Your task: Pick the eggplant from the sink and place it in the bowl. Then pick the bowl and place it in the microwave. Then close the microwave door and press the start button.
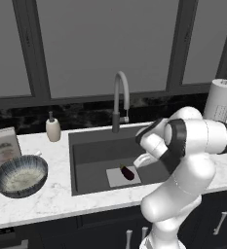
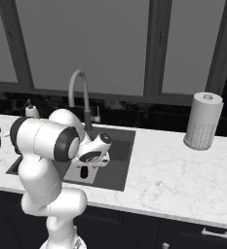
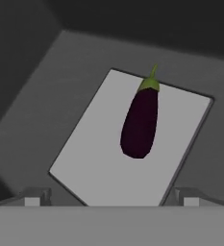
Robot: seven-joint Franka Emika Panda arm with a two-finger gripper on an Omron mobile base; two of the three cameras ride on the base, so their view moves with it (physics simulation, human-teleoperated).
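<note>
Purple eggplant [image 3: 140,122] below open claw [image 3: 108,196]

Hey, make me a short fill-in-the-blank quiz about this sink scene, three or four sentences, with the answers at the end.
1. The eggplant lies on a pale flat ____ on the sink floor.
2. The bowl sits on the marble counter, to the ____ of the sink in the left base view.
3. The hand has its fingers ____, hovering above the eggplant.
4. The soap dispenser stands ____ the bowl, nearer the windows.

Answers: board; left; open; behind
</note>
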